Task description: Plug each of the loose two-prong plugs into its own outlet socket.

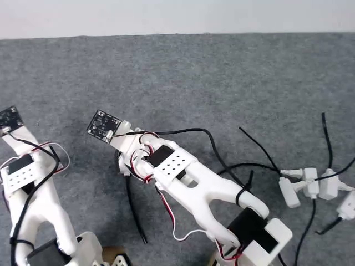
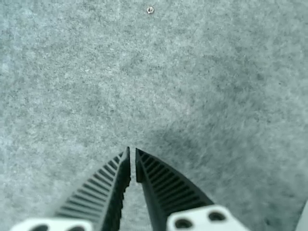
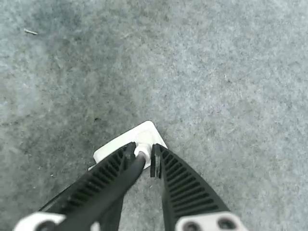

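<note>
Clamped in my right gripper (image 3: 143,159) at its cord end, the white plug (image 3: 122,142) lies on the grey carpet (image 3: 216,72), light and rigid, I judge, on a limp black cord (image 1: 135,213), best held by its hard body; my left gripper (image 2: 133,156) is closed and empty.

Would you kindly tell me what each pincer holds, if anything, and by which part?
The right pincer grips a white plug at its cable end, where the black cable leaves it. The left pincer holds nothing.
</note>
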